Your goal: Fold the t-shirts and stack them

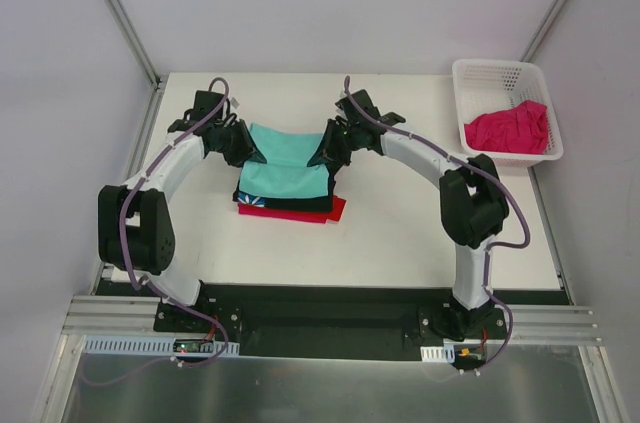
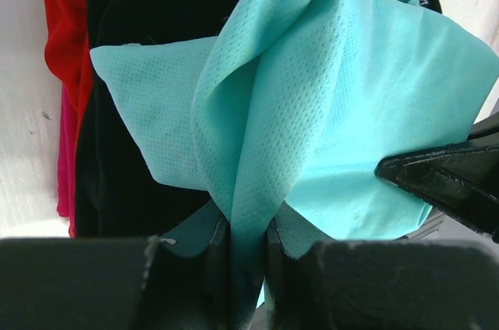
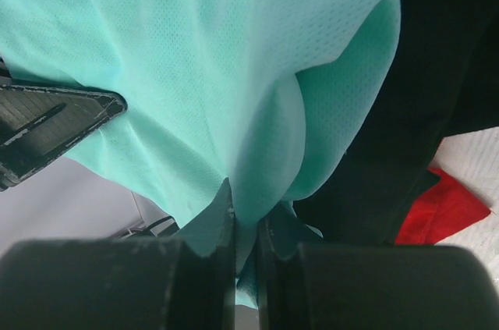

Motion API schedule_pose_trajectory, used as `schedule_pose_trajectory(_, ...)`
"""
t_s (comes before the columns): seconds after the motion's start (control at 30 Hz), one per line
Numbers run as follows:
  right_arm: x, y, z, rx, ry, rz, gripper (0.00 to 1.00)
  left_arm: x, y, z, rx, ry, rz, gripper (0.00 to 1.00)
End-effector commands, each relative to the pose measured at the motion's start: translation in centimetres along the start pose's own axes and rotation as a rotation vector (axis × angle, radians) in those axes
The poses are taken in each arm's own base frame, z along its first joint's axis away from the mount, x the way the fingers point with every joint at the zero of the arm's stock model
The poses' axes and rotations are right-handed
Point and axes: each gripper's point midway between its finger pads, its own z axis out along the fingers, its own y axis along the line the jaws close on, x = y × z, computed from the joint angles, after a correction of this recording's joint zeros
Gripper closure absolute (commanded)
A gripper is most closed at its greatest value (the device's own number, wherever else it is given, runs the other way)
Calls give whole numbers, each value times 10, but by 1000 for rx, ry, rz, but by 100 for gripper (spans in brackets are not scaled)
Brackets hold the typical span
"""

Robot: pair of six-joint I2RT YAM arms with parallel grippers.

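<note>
Both pairs of jaws are pinched almost closed on the same garment. The left gripper [image 2: 245, 228] clamps a bunched fold of the teal-green, fine-meshed, short-sleeved t-shirt [image 1: 290, 168]. The right gripper [image 3: 243, 213] clamps another fold at the shirt's opposite side.

In each wrist view the teal cloth rises from between the fingers as a rounded, puffed pleat and spreads out beyond it. The other arm's dark fingertip shows at the side of each view.

From above, the teal shirt is spread between the two grippers. Its sides are held partway along at the jaws, and its near part is draped smoothly over a stack.

Directly under it lies a folded black t-shirt [image 1: 285, 202] with a small blue-white mark at its near left edge. Below that is a folded red t-shirt [image 1: 318, 213], which shows past the black one along the near and right sides.

The stack sits around the middle of the white table [image 1: 400, 233]. A crumpled magenta-pink t-shirt [image 1: 510, 128] lies inside the white plastic lattice basket [image 1: 497, 65] at the table's far right corner, well apart from both grippers.
</note>
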Motion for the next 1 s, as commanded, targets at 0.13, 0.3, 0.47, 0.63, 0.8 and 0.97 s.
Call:
schedule_pose_trajectory(0.13,-9,9,3,-26,-1,-4,99,-19,6,9,-17,-32,4,100)
schedule_pose_trajectory(0.3,-8,8,6,-26,7,-5,99,-24,4,11,-14,-37,2,100)
schedule_pose_trajectory(0.47,-9,4,7,-27,12,-1,99,-27,5,14,-20,-39,-1,100)
schedule_pose_trajectory(0.63,-11,3,9,-28,13,3,99,-26,9,20,-27,-27,-9,100)
schedule_pose_trajectory(0.8,-11,2,12,-29,19,3,99,-25,12,25,-29,-18,-18,100)
schedule_pose_trajectory(0.97,-10,-1,15,-31,33,12,99,-22,20,36,-41,-11,-43,100)
